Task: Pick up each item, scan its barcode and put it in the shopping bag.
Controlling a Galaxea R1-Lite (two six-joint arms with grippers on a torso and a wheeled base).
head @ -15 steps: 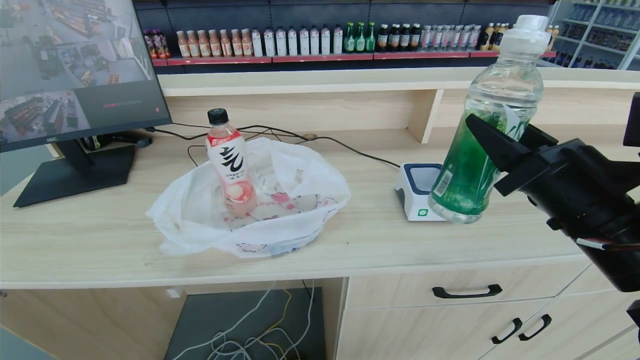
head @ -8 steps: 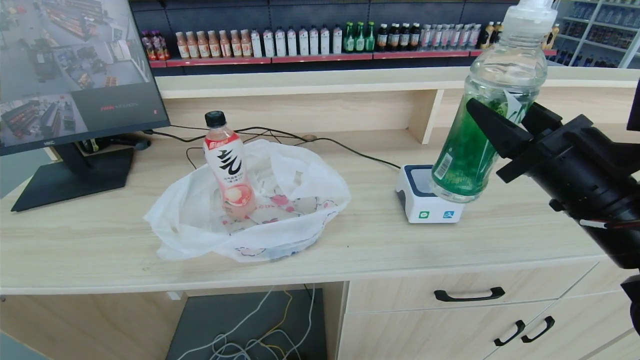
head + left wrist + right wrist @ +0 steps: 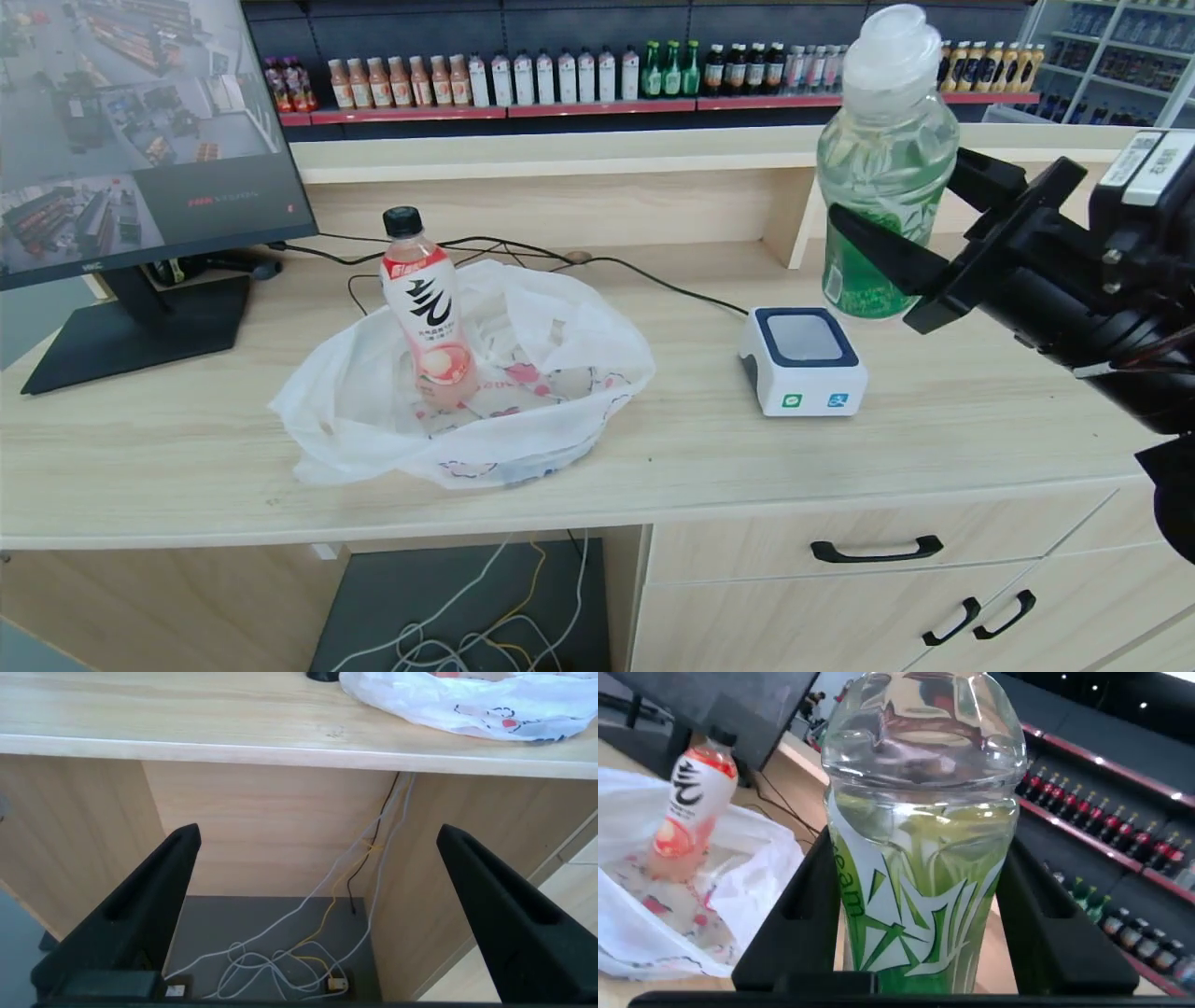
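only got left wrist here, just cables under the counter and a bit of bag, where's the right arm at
Observer: The right pincer grips a green bottle, roughly upright, lifted off the counter beside the scanner.
Operator: anything in the bag yet
Observer: Yes, a pink bottle stands upright inside the bag.
Operator: scanner clear
Observer: Its window faces up with nothing lying on it.
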